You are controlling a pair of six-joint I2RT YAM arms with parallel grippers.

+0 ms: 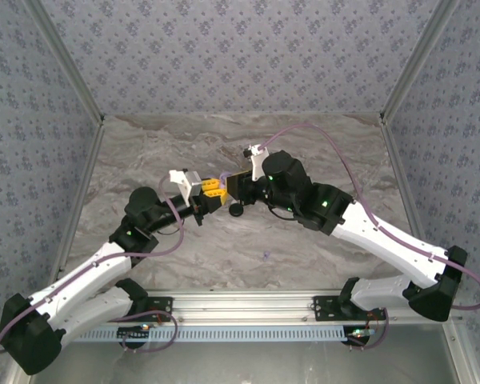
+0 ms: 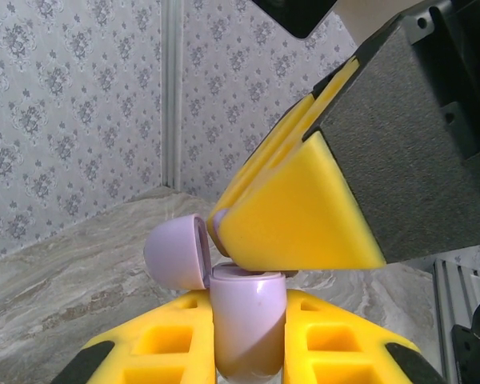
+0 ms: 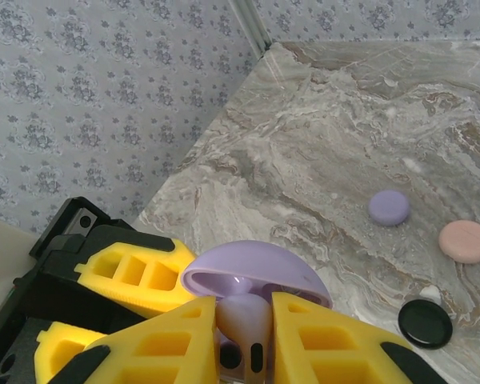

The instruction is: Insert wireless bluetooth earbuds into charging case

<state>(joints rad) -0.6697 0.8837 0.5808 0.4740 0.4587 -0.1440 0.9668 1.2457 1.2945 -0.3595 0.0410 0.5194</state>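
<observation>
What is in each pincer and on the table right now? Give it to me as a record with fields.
left pincer: shut on the open lilac case, lid flipped back
right pincer: shut on a lilac earbud, at the held case's mouth
table: closed lilac case, pink case, black case, lying apart
progress: earbud not seated
</observation>
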